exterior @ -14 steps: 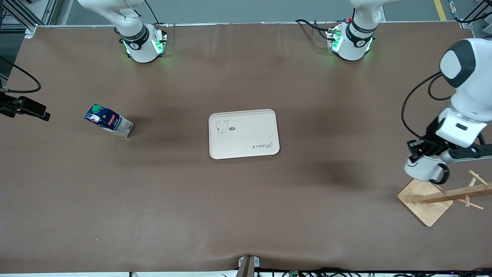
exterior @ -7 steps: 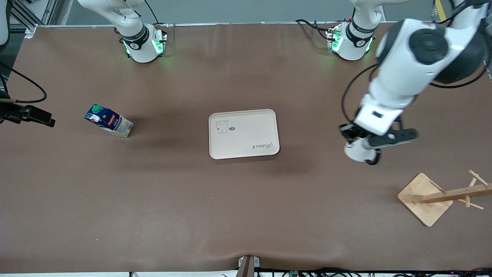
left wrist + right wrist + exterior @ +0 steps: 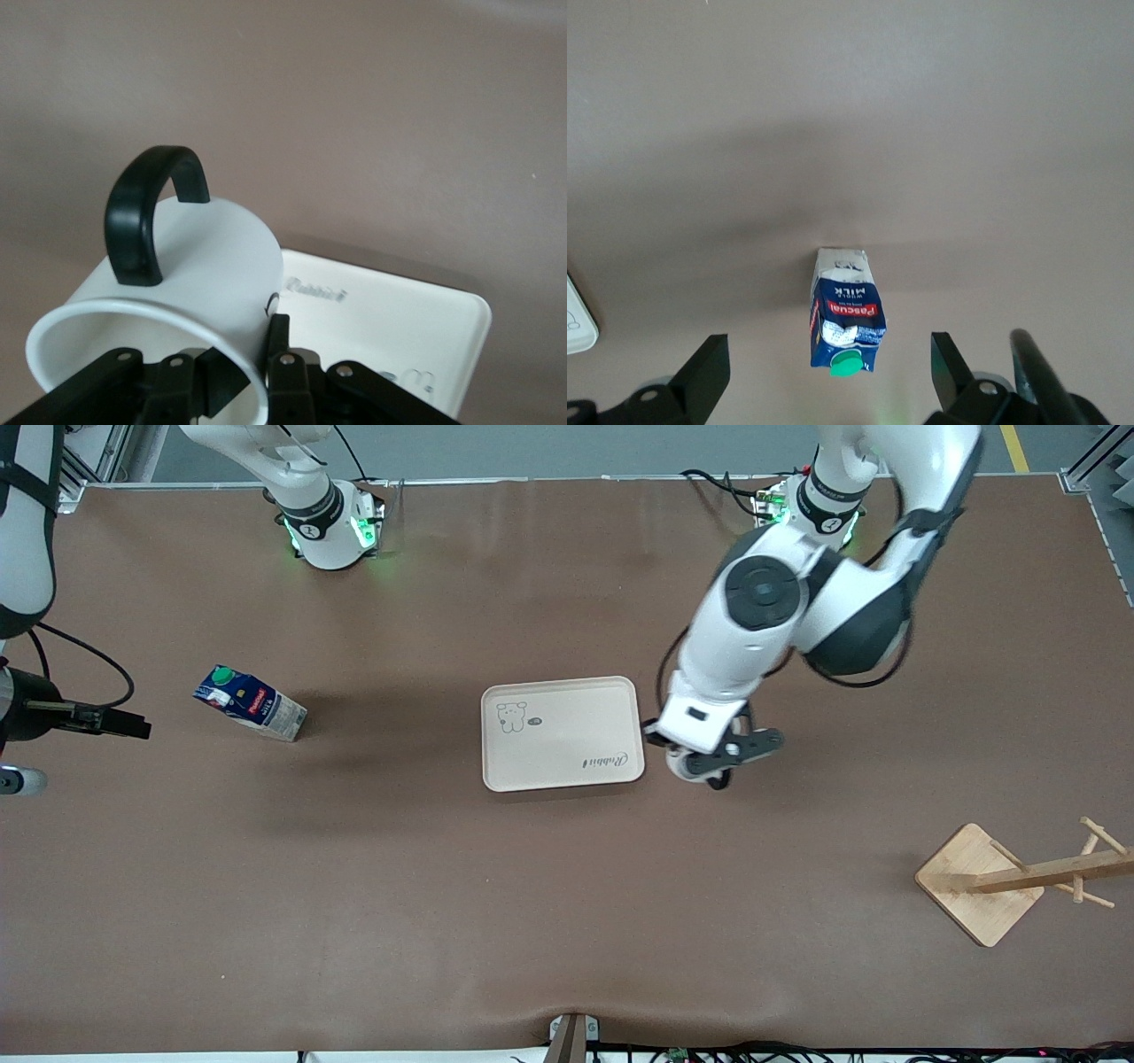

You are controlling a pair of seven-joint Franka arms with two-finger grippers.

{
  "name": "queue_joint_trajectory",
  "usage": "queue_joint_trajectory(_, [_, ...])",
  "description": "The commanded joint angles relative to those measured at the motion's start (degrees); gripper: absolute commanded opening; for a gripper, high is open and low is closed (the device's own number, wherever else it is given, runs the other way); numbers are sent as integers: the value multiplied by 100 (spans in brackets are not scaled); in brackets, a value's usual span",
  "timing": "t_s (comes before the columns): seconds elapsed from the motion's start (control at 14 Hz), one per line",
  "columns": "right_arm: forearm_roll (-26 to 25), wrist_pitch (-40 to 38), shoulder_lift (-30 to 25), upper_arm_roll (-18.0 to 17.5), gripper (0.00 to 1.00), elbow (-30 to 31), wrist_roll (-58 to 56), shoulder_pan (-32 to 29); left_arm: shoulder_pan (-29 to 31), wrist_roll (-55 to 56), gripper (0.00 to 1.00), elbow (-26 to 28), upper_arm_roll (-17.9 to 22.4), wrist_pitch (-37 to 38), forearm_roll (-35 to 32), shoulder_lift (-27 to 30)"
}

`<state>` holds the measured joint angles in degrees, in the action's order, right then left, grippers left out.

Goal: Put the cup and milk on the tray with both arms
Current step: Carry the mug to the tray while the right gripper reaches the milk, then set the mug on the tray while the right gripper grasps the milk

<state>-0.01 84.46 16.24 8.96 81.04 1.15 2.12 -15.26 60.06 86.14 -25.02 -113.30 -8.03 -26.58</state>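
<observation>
The white cup (image 3: 680, 767) with its black loop handle (image 3: 146, 212) hangs in my left gripper (image 3: 700, 755), which is shut on the cup's wall, one finger inside the rim and one outside. It is over the table, just off the edge of the cream tray (image 3: 563, 733) toward the left arm's end. In the left wrist view the cup (image 3: 204, 257) hangs upright, with the tray (image 3: 399, 319) under it. The milk (image 3: 251, 703) stands on the table toward the right arm's end. My right gripper (image 3: 124, 724) hovers open beside it. The right wrist view frames the milk (image 3: 846, 323) between the spread fingers (image 3: 704, 372).
A wooden rack (image 3: 979, 881) with a square base and pegs stands near the front camera at the left arm's end. Both arm bases (image 3: 332, 527) glow green along the table's back edge. A corner of the tray (image 3: 578, 323) shows in the right wrist view.
The left arm has swung the cup from above the wooden rack to the tray's edge. The right gripper has crept toward the milk. Tray and milk have not moved.
</observation>
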Motion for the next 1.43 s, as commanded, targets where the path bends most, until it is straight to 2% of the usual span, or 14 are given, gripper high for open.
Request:
queue_joint_trajectory(0.0, [71,-96,46,-35,100,131,-27,-212,-442,339,0,-519,50,195,-58,-627])
queue_joint_trajectory(0.21, [71,-508,256,-35,100,192,-27,-361,-828,726,0,-783,49,195,-58,-1067])
queue_joint_trajectory(0.43, [71,-466,310,-35,100,375,8,-353,-935,675,0,-757,49,195,-128,-1287])
queue_joint_trajectory(0.57, [80,-73,249,-43,100,954,-27,-396,-1040,604,0,-757,41,195,-93,-1498])
queue_joint_trajectory(0.79, [115,1026,-313,-44,100,2175,-18,-379,-1199,612,0,-748,41,195,-23,-1779])
queue_joint_trajectory(0.86, [124,1116,-453,-52,100,2466,-10,-379,-1225,612,0,-739,41,195,-14,-1867])
queue_joint_trajectory(1.07, [351,1082,-622,-61,100,2793,8,-309,-1243,577,0,-599,50,186,4,-2008])
queue_joint_trajectory(1.29, [370,1152,-762,-61,100,3241,17,-309,-1217,551,0,-625,50,124,-14,-2193])
queue_joint_trajectory(1.36, [370,1169,-788,-61,100,3312,17,-309,-1199,498,6,-634,50,124,3,-2193])
